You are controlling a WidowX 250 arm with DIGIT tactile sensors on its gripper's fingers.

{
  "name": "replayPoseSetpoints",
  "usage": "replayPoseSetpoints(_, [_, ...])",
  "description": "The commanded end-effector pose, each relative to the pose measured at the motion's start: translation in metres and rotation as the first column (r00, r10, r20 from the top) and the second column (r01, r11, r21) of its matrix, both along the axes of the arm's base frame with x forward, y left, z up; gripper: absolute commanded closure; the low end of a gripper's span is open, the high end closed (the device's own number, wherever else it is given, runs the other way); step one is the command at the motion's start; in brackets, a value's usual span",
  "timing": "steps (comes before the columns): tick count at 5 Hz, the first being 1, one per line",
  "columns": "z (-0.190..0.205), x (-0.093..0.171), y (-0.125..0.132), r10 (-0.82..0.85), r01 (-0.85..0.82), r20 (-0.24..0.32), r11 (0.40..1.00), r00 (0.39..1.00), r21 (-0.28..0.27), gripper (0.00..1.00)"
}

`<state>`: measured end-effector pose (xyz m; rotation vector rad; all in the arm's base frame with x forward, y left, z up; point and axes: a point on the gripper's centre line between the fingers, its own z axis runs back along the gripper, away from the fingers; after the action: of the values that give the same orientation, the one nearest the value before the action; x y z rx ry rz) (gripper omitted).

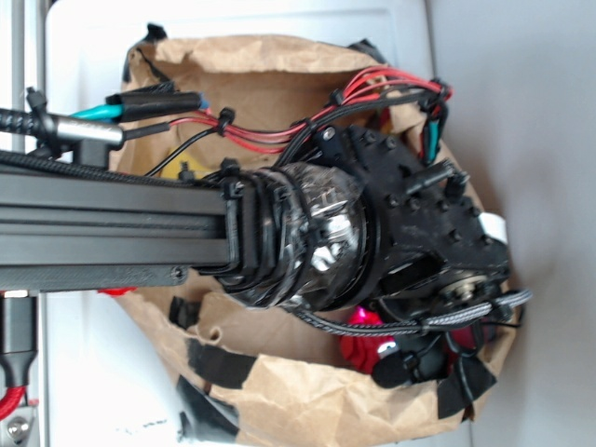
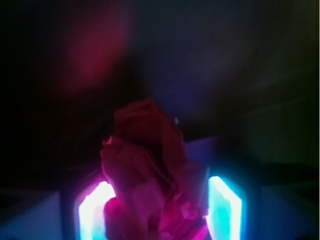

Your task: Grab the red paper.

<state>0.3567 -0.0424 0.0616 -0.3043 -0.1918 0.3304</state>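
While the arm (image 1: pixel 121 223) blocks most of the exterior view, a brown paper bag (image 1: pixel 279 391) lined with black tape spreads wide underneath it, on a pale surface. The gripper (image 1: pixel 424 358) reaches down inside the bag at its lower right part. The red paper (image 2: pixel 150 170) sits right at the gripper, a sliver of it showing red just beside the black fingertips in the exterior view.

In the wrist view the paper fills the gap between the two glowing fingers (image 2: pixel 92 215), bulging up past them. The jaws stand apart with the wad between them; whether they are already squeezing it, cannot tell, as the contact edges are lost in glare.

Judgement: crumpled tissue, very light, soft, crushes easily, not slippery, tears if dragged. Any hold across the middle of the wad works; pinch the bulk, not a loose outer fold. The rest of the wrist view is dark and blurred.
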Motion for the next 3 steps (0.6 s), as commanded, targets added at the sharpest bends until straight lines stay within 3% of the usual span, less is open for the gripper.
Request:
replayPoseSetpoints(1, [0.092, -0.015, 0.017, 0.021, -0.023, 0.108, 0.999, 0.994, 0.023, 1.00])
replayPoseSetpoints(2, [0.118, -0.037, 0.000, -0.024, 0.014, 0.095, 0.995, 0.995, 0.104, 1.00])
replayPoseSetpoints(3, [0.139, -0.054, -0.005, -0.096, 0.076, 0.081, 0.971, 0.992, 0.228, 1.00])
